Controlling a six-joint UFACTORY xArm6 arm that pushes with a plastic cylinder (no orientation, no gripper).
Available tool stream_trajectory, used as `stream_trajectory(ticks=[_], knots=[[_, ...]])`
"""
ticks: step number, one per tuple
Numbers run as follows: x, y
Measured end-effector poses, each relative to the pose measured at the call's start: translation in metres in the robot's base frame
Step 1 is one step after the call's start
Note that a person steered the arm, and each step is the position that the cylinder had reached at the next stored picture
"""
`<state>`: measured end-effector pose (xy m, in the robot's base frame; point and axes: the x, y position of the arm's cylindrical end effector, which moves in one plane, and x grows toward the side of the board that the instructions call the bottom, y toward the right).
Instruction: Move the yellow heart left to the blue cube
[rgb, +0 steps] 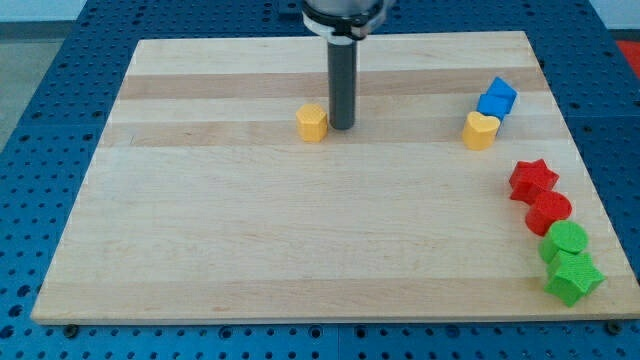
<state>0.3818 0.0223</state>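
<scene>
My tip (342, 127) rests on the desk (300, 230) at the far middle, just right of a yellow hexagonal block (312, 122); being a bare rod, it grips nothing. Well to the right, the yellow heart (480, 130) touches the blue cube (497, 98), on its near-left side. Nearer, along the right edge, sit a red star (532, 179), red cylinder (549, 211), green cylinder (566, 241) and green star (573, 277).

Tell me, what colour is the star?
Red: the star, at the camera view's right.
</scene>
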Motion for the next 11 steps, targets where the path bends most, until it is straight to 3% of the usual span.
stream_trajectory(ticks=[2,4,5,6,7,8,9,11], knots=[[0.045,0.111],[0.045,0.259],[0.021,0.279],[-0.004,0.251],[-0.003,0.196],[0.007,0.187],[0.014,0.219],[0.048,0.165]])
